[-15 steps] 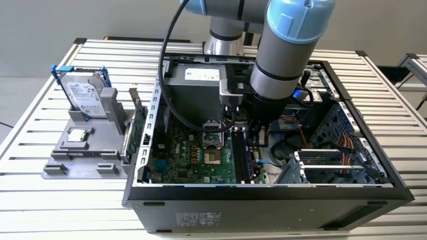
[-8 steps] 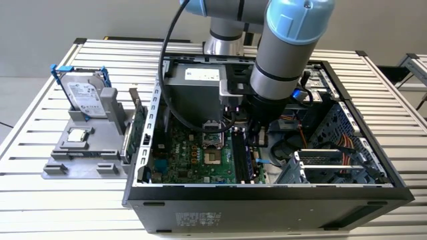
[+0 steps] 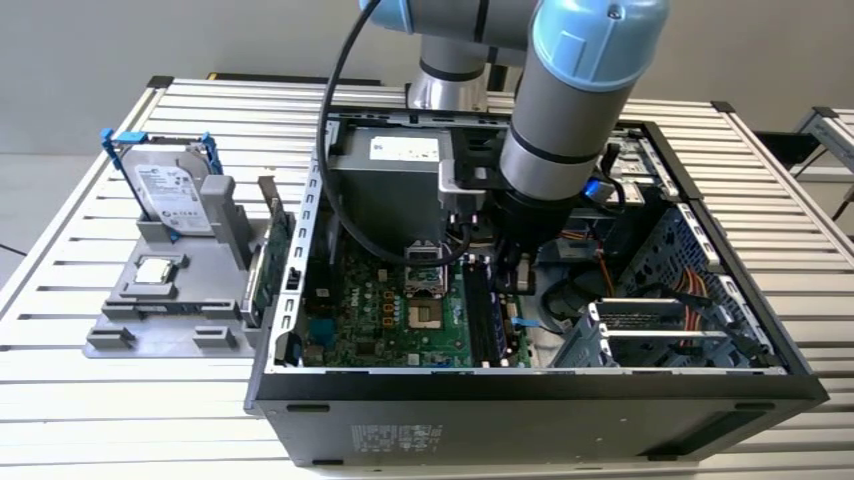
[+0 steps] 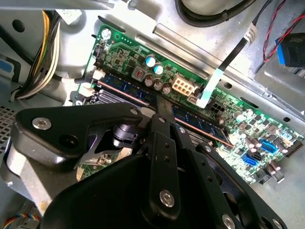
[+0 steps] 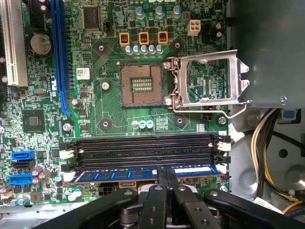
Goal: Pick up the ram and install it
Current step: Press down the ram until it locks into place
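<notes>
The ram (image 5: 114,174) is a long thin blue-green strip lying in the memory slot nearest my gripper, level with the motherboard (image 5: 95,109). In the second wrist view the ram (image 4: 125,88) runs slantwise across the board. My gripper (image 5: 167,174) is shut, its two black fingers pressed together. Their tips rest on the strip's upper edge near its middle, also seen in the second wrist view (image 4: 164,107). In the exterior view the gripper (image 3: 505,285) reaches down inside the open computer case (image 3: 534,385), over the ram (image 3: 483,315).
Three empty black memory slots (image 5: 143,145) lie beside the ram, then the open processor socket (image 5: 140,85) with its raised metal frame (image 5: 209,78). Cable bundles (image 5: 271,143) hang near the slot ends. Outside the case, a grey holder (image 3: 167,310) carries a hard drive (image 3: 171,195) and an upright green board (image 3: 274,265).
</notes>
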`<state>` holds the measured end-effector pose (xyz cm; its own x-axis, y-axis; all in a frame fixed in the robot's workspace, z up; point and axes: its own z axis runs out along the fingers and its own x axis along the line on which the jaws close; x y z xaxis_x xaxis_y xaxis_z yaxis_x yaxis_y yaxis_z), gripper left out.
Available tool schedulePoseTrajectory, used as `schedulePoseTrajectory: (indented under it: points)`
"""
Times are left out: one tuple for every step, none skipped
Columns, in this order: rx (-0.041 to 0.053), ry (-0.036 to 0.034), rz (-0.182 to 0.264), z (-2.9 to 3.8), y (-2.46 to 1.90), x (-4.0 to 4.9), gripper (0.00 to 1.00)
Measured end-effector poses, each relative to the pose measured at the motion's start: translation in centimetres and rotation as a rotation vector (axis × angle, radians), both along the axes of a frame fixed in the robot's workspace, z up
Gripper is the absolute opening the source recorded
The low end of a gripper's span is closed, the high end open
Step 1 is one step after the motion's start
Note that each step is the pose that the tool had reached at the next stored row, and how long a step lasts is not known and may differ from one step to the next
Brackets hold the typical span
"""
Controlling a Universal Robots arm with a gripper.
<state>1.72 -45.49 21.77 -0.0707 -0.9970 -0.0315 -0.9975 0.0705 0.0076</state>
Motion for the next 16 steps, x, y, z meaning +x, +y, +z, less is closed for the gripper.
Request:
schedulePoseTrajectory:
  points:
    - [0.0026, 0.0005, 0.000, -0.01, -0.01, 0.00, 0.00]
    - [0.0043, 0.0003, 0.000, -0.01, 0.00, 0.00, 0.00]
    - [0.0050, 0.0002, 0.000, -0.03, 0.00, 0.00, 0.00]
    - [0.0054, 0.0002, 0.000, -0.04, 0.00, 0.00, 0.00]
    - [0.0062, 0.0004, 0.000, 0.16, 0.05, 0.01, 0.00]
    - [0.0096, 0.0003, 0.000, 0.35, 0.07, 0.02, 0.00]
    - [0.0109, 0.0004, 0.000, 0.66, 0.09, 0.02, 0.00]
    - [0.0083, 0.0015, 0.000, 1.17, 0.04, 0.01, 0.00]
    - [0.0081, 0.0015, 0.000, 1.56, 0.03, 0.01, 0.00]
    - [0.0079, 0.0016, 0.000, 1.85, 0.03, 0.01, 0.00]
    - [0.0077, 0.0018, 0.000, 2.15, 0.02, 0.01, 0.00]
    - [0.0077, 0.0018, 0.000, 2.52, 0.02, 0.01, 0.00]
    - [0.0074, 0.0020, 0.000, 2.91, 0.02, 0.01, 0.00]
    - [0.0078, 0.0020, 0.000, 3.32, 0.02, 0.01, 0.00]
    - [0.0076, 0.0022, 0.000, 3.80, 0.02, 0.01, 0.00]
    - [0.0076, 0.0022, 0.000, 4.17, 0.02, 0.01, 0.00]
